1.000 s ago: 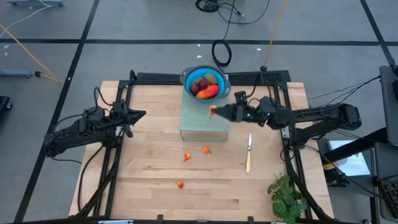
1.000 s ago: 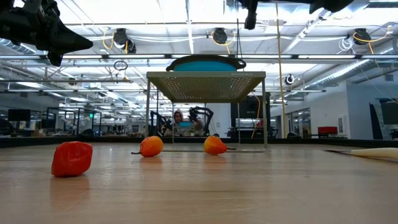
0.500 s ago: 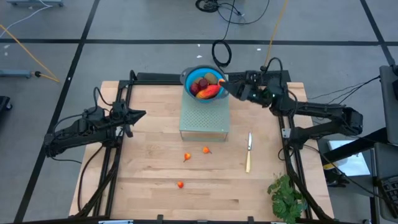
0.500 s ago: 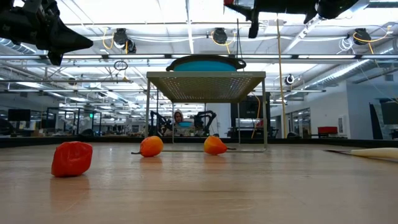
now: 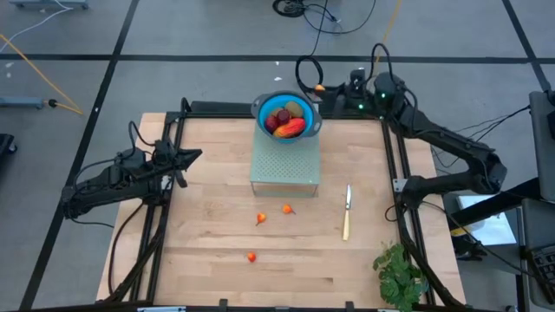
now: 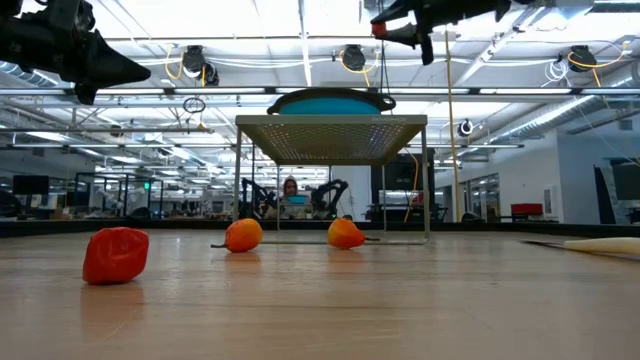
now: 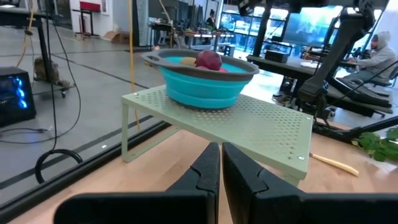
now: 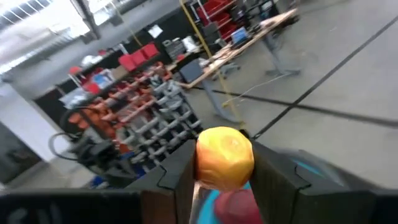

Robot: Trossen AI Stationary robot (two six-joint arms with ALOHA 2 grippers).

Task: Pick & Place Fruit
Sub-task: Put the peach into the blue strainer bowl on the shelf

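Your right hand point(image 5: 323, 87) is raised beyond the far edge of the surface point(image 5: 208, 208), just past the blue bowl point(image 5: 260, 111). Its fingers point(image 8: 180, 171) are partly closed around a small orange-yellow fruit point(image 8: 224, 157), pinched at its sides so the piece rides clear above the bowl's rim. In my judgement this height is kept so the fruit can be brought over the bowl without striking it.

The bowl stands on a perforated green rack point(image 5: 284, 165) at the far middle of the surface. It already holds the mango point(image 5: 290, 127), a dark-red ball point(image 5: 282, 116) and a kiwi-like oval point(image 5: 296, 109).

Three small orange-red fruits point(image 5: 261, 218) are not yet collected; they lie on the bare surface, nearer than the rack and well apart from one another.

Your left hand point(image 7: 220, 163) waits closed and empty on the left side, pointing toward the rack.

A knife point(image 5: 347, 212) and a leafy bunch point(image 5: 399, 270) lie at the right, untouched.
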